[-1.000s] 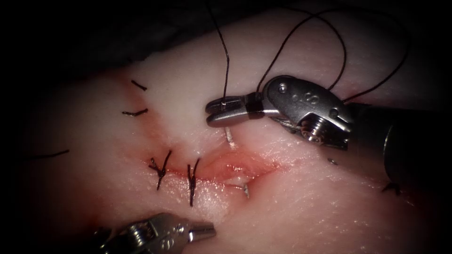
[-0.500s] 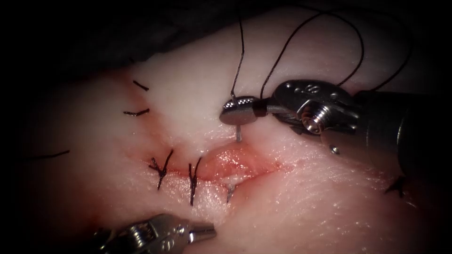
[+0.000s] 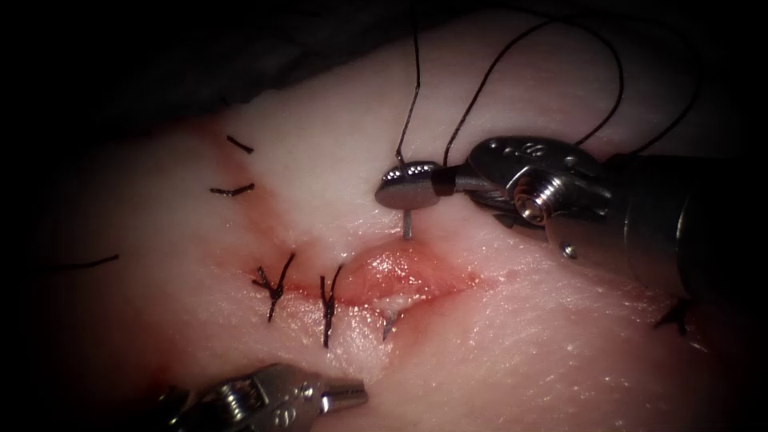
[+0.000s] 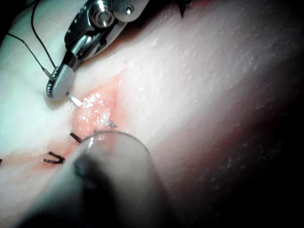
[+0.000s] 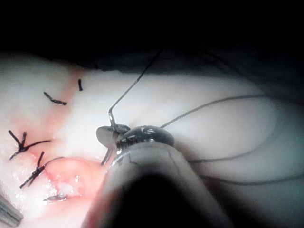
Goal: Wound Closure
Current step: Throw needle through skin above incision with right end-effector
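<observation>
The right claw (image 3: 408, 186) sits on the far side of the cut (image 3: 400, 280), closed on the needle (image 3: 406, 225) near its trailing end — the short bright stretch of steel drops straight from the jaws into the tissue (image 3: 520, 352). The rest of the curve is buried and passes under the open part of the wound. The tip (image 3: 390, 324) shows on the near lip, just right of the second finished stitch (image 3: 326, 308), poking up out of the surface of the flesh. So the needle's long axis runs across the cut, far to near, with both ends visible and the middle hidden.

The thread (image 3: 480, 96) leaves the needle's tail at the right claw and rises in loops over the pale tissue behind it.

The left claw (image 3: 352, 394) hangs low on the near side, holding nothing; the tips look closed or nearly so. It lies below and a little left of the exposed tip, near it but not touching — clearly the nearer tool to that end. In the left wrist view the tip (image 4: 112, 124) stands just past its own shaft.
</observation>
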Available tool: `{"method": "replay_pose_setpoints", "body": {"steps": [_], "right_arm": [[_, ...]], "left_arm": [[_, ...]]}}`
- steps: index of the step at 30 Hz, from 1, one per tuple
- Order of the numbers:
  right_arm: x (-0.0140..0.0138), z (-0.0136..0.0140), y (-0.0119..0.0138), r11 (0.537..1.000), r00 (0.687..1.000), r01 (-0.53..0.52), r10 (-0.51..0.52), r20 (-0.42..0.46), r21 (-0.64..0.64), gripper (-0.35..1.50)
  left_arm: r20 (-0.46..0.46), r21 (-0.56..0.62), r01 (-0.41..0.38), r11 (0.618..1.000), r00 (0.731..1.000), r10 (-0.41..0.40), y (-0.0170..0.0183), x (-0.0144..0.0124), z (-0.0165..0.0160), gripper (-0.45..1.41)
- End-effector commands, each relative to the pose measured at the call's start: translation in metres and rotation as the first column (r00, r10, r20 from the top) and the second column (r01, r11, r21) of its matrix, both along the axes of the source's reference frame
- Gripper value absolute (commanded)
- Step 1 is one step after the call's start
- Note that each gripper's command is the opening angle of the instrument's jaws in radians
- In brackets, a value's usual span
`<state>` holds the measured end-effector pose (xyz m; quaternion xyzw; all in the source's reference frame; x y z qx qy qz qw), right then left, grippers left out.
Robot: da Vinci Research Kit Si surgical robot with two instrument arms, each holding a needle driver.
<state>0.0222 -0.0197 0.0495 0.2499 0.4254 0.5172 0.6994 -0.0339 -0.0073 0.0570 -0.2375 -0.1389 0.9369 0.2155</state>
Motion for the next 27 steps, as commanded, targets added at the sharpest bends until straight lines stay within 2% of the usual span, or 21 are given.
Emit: {"method": "replay_pose_setpoints", "body": {"steps": [1,12,17,27], "right_arm": [[0.0016,0.0001,0.0000,1.000,1.000,-0.003,0.004,-0.010,0.024,-0.35],[0.0026,-0.0004,-0.0043,0.975,0.995,-0.022,0.042,-0.087,0.220,-0.35],[0.0031,-0.0006,-0.0066,0.958,0.996,-0.016,0.042,-0.084,0.286,-0.35],[0.0035,-0.0018,-0.0092,0.920,0.987,0.034,0.029,-0.156,0.390,-0.35]], "left_arm": [[0.002,-0.004,0.000,1.000,1.000,0.000,0.0008,-0.0005,0.0004,-0.45],[0.004,-0.003,-0.002,1.000,1.000,0.002,0.0010,-0.0001,0.0008,-0.45],[0.006,-0.001,-0.004,1.000,1.000,0.004,0.0012,0.0002,0.0007,-0.45],[0.006,-0.001,-0.004,1.000,1.000,0.004,0.0013,0.0002,0.0008,-0.45]]}}
